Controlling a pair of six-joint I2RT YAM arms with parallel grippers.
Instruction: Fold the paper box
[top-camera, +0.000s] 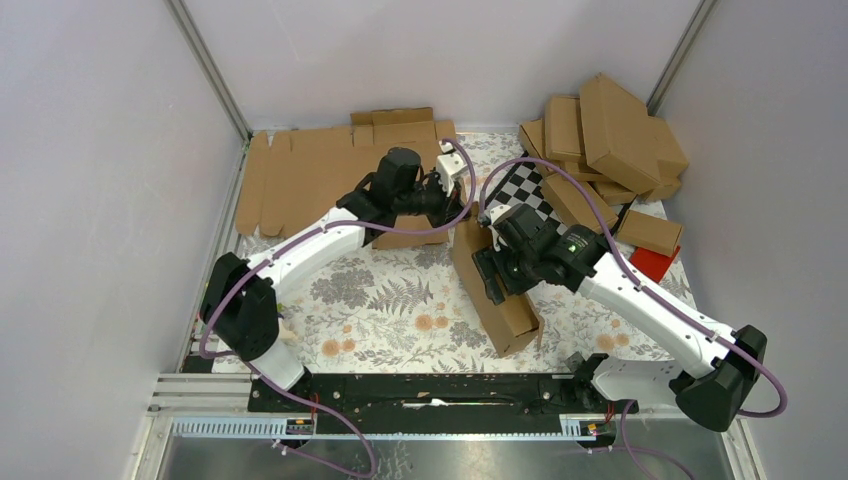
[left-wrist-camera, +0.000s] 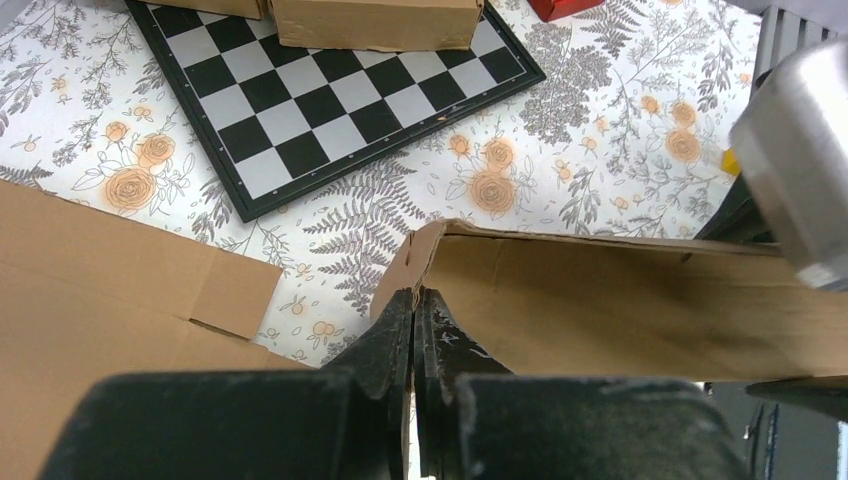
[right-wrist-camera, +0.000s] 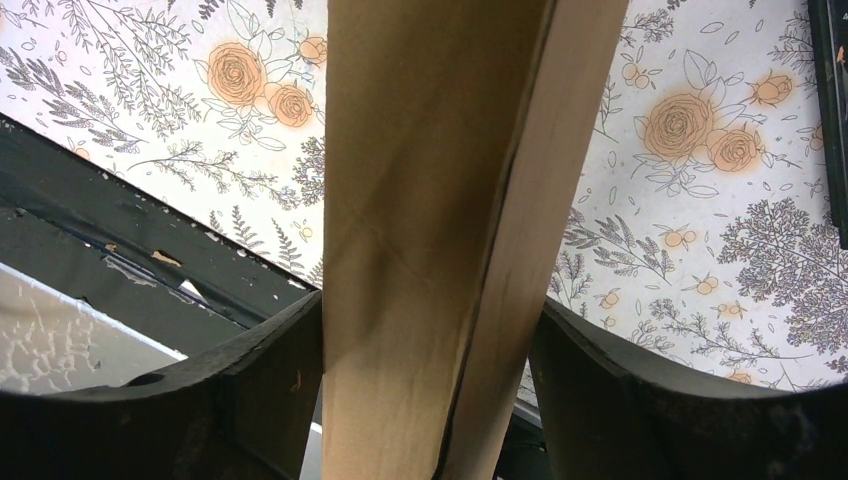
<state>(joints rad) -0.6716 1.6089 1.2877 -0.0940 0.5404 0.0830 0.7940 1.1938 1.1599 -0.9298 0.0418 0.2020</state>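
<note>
The paper box (top-camera: 497, 295) is a long brown cardboard piece, partly folded, standing on edge in the middle of the floral cloth. My left gripper (top-camera: 460, 208) is at its far end, shut on a thin flap edge. In the left wrist view the gripper (left-wrist-camera: 414, 300) pinches that edge, and the box wall (left-wrist-camera: 620, 300) runs off to the right. My right gripper (top-camera: 497, 268) straddles the box's middle. In the right wrist view the gripper (right-wrist-camera: 430, 330) has the box (right-wrist-camera: 440, 200) between both fingers (right-wrist-camera: 270, 370), which touch its sides.
A black-and-white checkered board (top-camera: 530, 188) lies behind the box; it also shows in the left wrist view (left-wrist-camera: 330, 90). Several folded boxes (top-camera: 610, 130) pile at the back right, with a red object (top-camera: 655, 262). Flat cardboard sheets (top-camera: 320, 170) lie at the back left.
</note>
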